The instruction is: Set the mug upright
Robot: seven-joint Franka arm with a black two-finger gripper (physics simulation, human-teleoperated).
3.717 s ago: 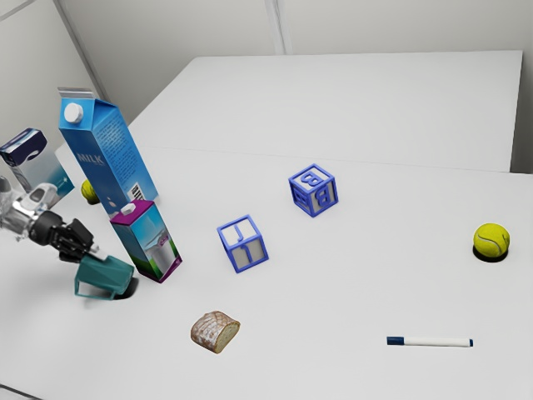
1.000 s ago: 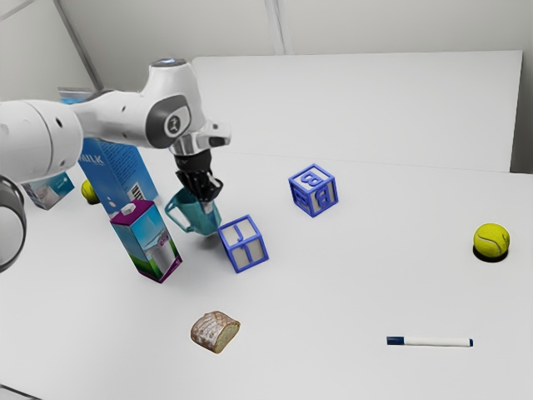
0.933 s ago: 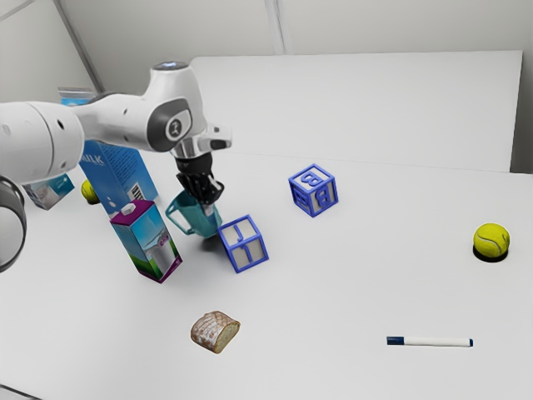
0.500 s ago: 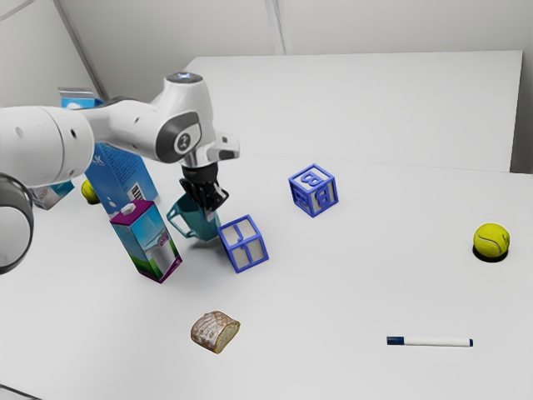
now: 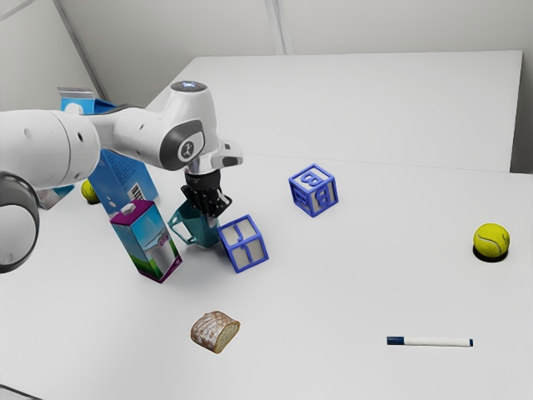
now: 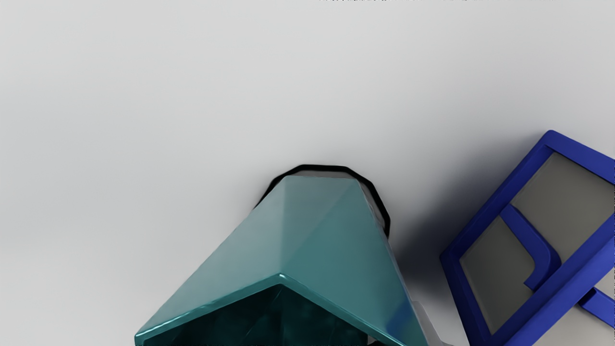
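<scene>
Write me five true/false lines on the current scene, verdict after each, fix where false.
1. The teal faceted mug has its opening facing the tabletop. False: it faces up toward the end effector.
2. The mug's handle is on its exterior view's left side. True.
3. The slim white marker has its dark blue cap at the exterior view's right. False: cap at the left end.
4. The crusty brown bread piece is nearer the exterior camera than the blue-framed J cube. True.
5. The purple-topped rectangular carton is taller than the blue milk carton. False: it's shorter.
</scene>
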